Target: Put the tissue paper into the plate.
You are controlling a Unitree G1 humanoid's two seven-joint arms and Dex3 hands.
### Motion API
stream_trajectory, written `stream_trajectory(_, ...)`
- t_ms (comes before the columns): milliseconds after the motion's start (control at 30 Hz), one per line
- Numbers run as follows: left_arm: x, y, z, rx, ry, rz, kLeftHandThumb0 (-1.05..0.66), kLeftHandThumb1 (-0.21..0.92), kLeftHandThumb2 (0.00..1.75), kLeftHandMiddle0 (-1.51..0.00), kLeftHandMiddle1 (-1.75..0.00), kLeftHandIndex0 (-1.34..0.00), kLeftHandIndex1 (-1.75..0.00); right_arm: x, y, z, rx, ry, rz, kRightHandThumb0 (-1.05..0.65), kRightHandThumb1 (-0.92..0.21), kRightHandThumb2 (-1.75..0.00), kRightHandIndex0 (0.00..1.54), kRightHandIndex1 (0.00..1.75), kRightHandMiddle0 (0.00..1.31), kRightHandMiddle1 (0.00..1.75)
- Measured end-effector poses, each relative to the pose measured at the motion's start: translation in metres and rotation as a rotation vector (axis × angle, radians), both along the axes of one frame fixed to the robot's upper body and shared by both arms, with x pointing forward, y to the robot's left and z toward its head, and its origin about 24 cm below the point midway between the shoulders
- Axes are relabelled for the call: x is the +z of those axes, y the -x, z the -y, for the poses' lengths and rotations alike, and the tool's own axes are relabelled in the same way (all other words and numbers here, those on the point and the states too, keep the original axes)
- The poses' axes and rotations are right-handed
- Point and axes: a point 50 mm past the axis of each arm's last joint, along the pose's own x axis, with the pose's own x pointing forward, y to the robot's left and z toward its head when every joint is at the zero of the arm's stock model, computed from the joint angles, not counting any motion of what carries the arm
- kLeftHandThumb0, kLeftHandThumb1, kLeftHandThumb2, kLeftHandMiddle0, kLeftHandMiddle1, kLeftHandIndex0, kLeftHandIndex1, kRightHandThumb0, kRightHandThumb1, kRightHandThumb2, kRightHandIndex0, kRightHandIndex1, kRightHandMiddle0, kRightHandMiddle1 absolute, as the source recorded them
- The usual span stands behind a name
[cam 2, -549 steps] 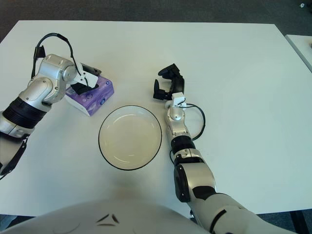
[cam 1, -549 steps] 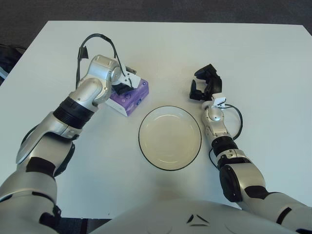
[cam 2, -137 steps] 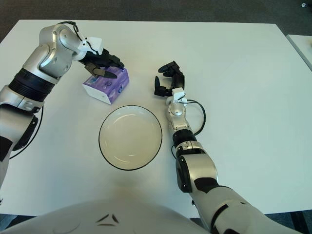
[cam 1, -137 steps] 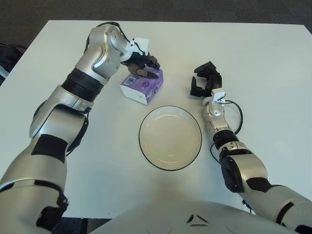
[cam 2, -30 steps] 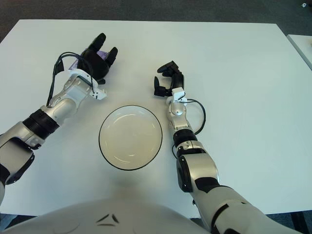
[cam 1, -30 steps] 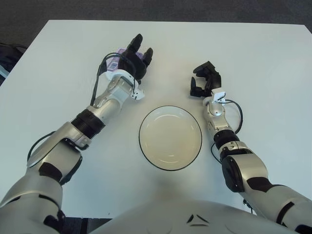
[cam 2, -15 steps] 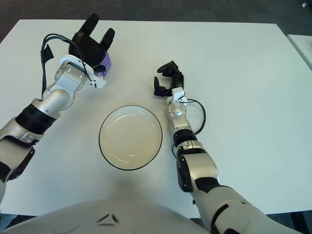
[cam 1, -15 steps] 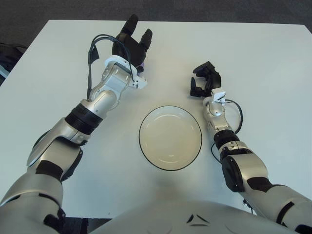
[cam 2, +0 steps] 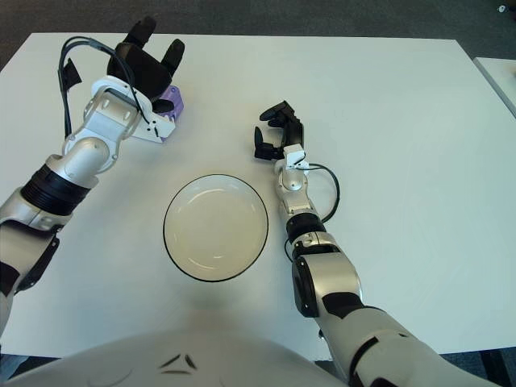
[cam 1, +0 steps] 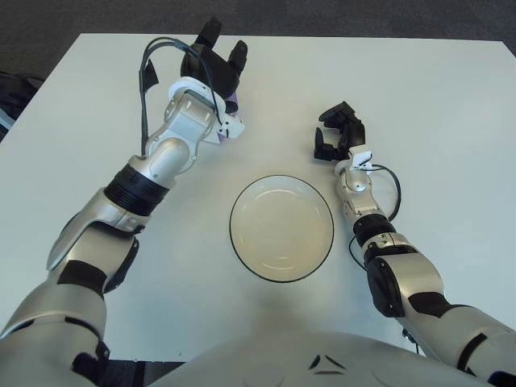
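Fingers [cam 1: 211, 42] of your left hand [cam 1: 211, 68] are spread and grip nothing in the left eye view; the tissue paper [cam 1: 233, 101], a purple pack, shows just beneath them on the table [cam 1: 451, 97].

Right eye view: your right hand [cam 2: 274, 133], fingers loosely curled and empty, sits beside the plate [cam 2: 215, 226]. Expect a light, soft pack; grip its long sides.
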Motion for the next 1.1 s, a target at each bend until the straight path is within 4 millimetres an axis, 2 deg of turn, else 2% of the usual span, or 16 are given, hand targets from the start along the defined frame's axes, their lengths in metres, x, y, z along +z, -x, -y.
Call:
stream_trajectory(67, 0.002, -0.002, -0.002, 0.017, -0.015, -0.039, -1.05, 0.92, 1.30, -0.36, -0.06, -0.06, -0.06, 0.000, 0.000, 0.000, 0.002, 0.000, 0.001, -0.01, -0.23, -1.35, 0.69, 1.75, 0.56, 1.53)
stream_trajectory(133, 0.004, -0.006, -0.005, 0.041, -0.032, -0.085, -1.05, 0.92, 1.31, -0.37, -0.03, -0.04, -0.20, 0.000, 0.000, 0.000, 0.001, 0.001, 0.001, -0.01, -0.23, -1.35, 0.69, 1.75, 0.56, 1.53)
stream_trajectory(200, 0.006, -0.009, -0.008, 0.073, -0.047, -0.130, -1.05, 0.92, 1.32, -0.35, -0.02, -0.02, -0.24, 0.000, 0.000, 0.000, 0.001, 0.001, 0.000, -0.01, -0.23, -1.35, 0.69, 1.75, 0.56, 1.53)
stream_trajectory(400, 0.008, -0.027, -0.020, 0.182, -0.045, -0.259, -1.05, 0.92, 1.35, -0.22, 0.00, 0.00, -0.30, 0.000, -0.001, 0.001, 0.001, 0.002, -0.001, -0.01, -0.22, -1.36, 0.70, 1.75, 0.56, 1.54)
stream_trajectory(500, 0.007, -0.035, -0.027, 0.242, -0.021, -0.327, -1.05, 0.92, 1.36, -0.14, 0.00, 0.00, -0.28, 0.001, -0.001, 0.000, 0.003, 0.003, 0.000, -0.01, -0.22, -1.37, 0.70, 1.75, 0.56, 1.54)
stream_trajectory(533, 0.007, -0.037, -0.029, 0.257, -0.011, -0.348, -1.05, 0.92, 1.34, -0.09, 0.00, 0.00, -0.18, 0.001, -0.001, 0.000, 0.003, 0.003, 0.001, -0.01, -0.22, -1.38, 0.70, 1.75, 0.56, 1.55)
stream_trajectory(667, -0.001, -0.045, -0.037, 0.315, 0.042, -0.439, -1.05, 0.92, 1.28, -0.02, 0.00, 0.00, -0.04, 0.001, -0.001, 0.000, 0.005, 0.003, 0.002, -0.01, -0.21, -1.39, 0.71, 1.75, 0.56, 1.56)
stream_trajectory(900, -0.021, -0.050, -0.048, 0.416, 0.129, -0.570, -1.05, 0.92, 1.17, 0.00, 0.00, 0.00, 0.00, 0.002, -0.001, 0.000, 0.005, 0.004, 0.003, -0.01, -0.21, -1.38, 0.71, 1.75, 0.56, 1.55)
stream_trajectory(1100, -0.025, -0.054, -0.054, 0.468, 0.186, -0.586, -1.05, 0.92, 1.12, 0.00, 0.00, 0.00, 0.00, 0.001, -0.001, 0.001, 0.009, 0.006, 0.000, -0.01, -0.21, -1.39, 0.71, 1.75, 0.56, 1.56)
